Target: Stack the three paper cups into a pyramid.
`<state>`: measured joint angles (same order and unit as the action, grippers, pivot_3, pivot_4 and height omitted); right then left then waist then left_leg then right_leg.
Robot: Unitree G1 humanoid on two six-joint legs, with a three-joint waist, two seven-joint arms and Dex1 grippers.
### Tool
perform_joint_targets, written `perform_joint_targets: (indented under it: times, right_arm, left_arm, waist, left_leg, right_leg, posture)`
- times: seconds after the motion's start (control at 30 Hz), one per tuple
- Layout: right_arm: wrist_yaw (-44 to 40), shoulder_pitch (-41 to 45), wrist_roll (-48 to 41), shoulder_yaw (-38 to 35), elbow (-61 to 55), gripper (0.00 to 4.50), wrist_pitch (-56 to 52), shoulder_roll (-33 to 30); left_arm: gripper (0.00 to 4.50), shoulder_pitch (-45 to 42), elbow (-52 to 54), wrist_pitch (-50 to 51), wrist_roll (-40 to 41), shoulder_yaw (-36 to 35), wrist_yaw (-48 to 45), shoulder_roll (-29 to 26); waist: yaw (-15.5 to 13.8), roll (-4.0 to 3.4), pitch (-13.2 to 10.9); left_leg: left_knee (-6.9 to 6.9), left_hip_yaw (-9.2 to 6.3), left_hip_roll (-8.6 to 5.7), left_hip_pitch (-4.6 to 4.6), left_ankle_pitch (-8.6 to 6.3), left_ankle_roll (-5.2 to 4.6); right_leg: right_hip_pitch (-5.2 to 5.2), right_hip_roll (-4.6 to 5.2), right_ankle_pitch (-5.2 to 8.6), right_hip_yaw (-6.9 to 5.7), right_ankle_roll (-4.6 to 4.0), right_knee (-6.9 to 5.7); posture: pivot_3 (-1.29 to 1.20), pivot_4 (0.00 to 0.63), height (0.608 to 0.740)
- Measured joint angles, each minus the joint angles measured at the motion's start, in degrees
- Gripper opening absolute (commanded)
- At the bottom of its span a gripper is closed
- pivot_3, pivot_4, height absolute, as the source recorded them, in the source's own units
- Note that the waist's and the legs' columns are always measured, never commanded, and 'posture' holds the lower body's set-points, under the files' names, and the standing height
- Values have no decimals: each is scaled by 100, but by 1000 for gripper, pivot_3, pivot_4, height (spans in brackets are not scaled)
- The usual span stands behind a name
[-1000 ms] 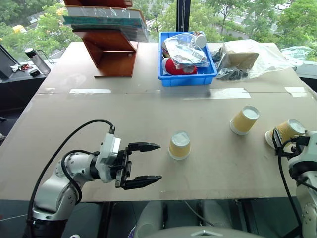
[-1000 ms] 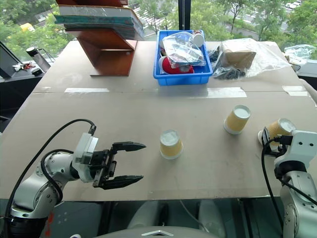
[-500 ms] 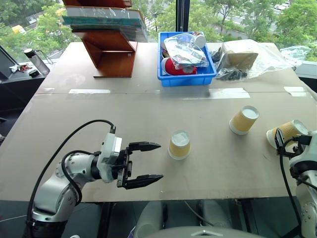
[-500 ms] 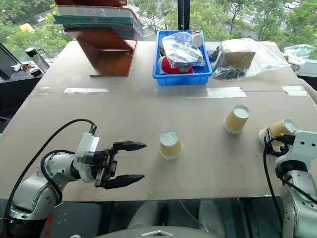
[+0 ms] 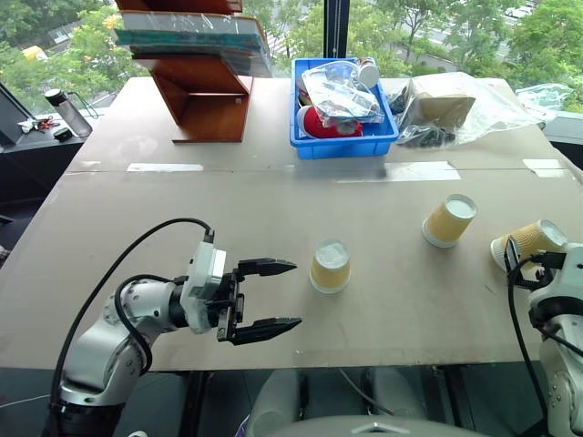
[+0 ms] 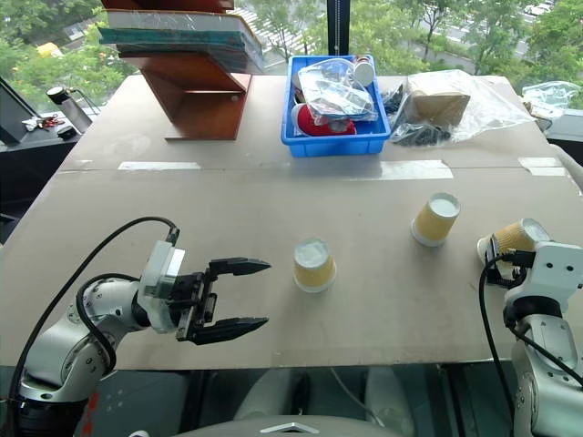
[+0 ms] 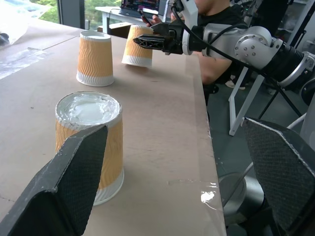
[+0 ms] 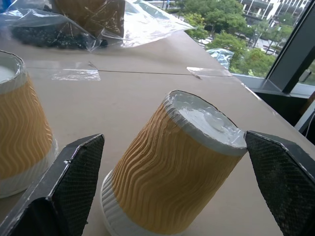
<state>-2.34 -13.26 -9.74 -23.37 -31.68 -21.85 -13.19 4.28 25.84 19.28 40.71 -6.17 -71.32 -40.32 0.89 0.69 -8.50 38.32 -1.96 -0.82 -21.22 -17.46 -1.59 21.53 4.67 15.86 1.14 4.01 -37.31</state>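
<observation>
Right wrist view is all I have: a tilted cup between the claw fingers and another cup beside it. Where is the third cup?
Observer: The third cup stands upside down near the table's front edge, to the robot's left of those two.
Operator: Is the left claw on it?
Observer: No. The left claw is open and level, pointing at that cup with a gap between them.
Operator: Anything stacked yet?
Observer: No. The tilted cup, the middle cup and the third cup all sit apart on the table.
</observation>
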Motion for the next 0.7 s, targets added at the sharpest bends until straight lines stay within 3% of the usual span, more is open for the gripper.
perform_joint_targets:
  times: [0.7]
  right_arm:
    - [54,44,403,252,-83,4500,53,130]
  left_arm:
    - [4462,-68,103,168,59,8,93,6]
  waist:
    - [-2,-4,-3]
  left_leg:
    - [-1,-1,0,-1,1,2]
  right_leg:
    - [0,1,0,1,0,2]
  posture:
    - [0,150,740]
